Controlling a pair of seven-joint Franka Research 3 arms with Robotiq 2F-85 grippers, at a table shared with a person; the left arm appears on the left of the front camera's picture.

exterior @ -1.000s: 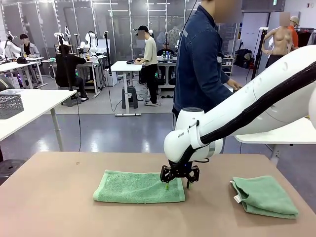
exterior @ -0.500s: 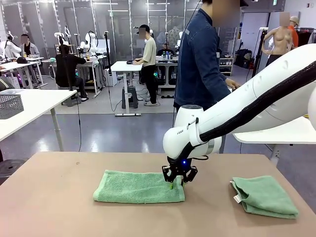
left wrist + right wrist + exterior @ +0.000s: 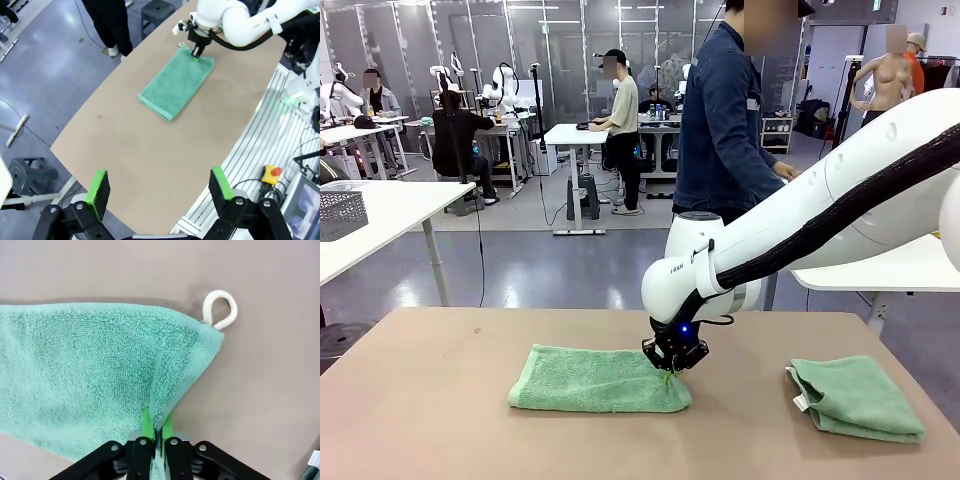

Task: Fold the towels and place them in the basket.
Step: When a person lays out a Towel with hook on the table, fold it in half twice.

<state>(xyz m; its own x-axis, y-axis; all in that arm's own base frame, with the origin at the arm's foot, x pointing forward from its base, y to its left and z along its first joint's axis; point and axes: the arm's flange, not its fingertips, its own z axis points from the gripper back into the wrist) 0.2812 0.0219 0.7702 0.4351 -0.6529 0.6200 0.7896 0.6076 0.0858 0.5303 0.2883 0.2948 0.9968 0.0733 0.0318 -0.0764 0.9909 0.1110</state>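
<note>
A mint-green towel [image 3: 595,380] lies flat, folded lengthwise, in the middle of the brown table [image 3: 440,420]. My right gripper [image 3: 667,368] is shut on its right edge, pinching a fold of terry cloth. In the right wrist view the green pads [image 3: 148,421] clamp the towel [image 3: 90,370] just below its corner with the white hanging loop [image 3: 220,310]. A second towel [image 3: 855,398] lies folded at the table's right end. My left gripper [image 3: 159,187] hangs open high above the table's near side, far from the towel [image 3: 176,84]. A dark grey mesh basket [image 3: 340,212] stands on a white side table at far left.
A person in a denim jacket [image 3: 725,120] stands beyond the table's far edge, turned right. The right arm [image 3: 800,230] reaches in from the right over the table. Bare tabletop lies left of and in front of the towels.
My right gripper has gone from open to shut on the towel's right edge. It has shifted slightly left, drawing that edge inward.
</note>
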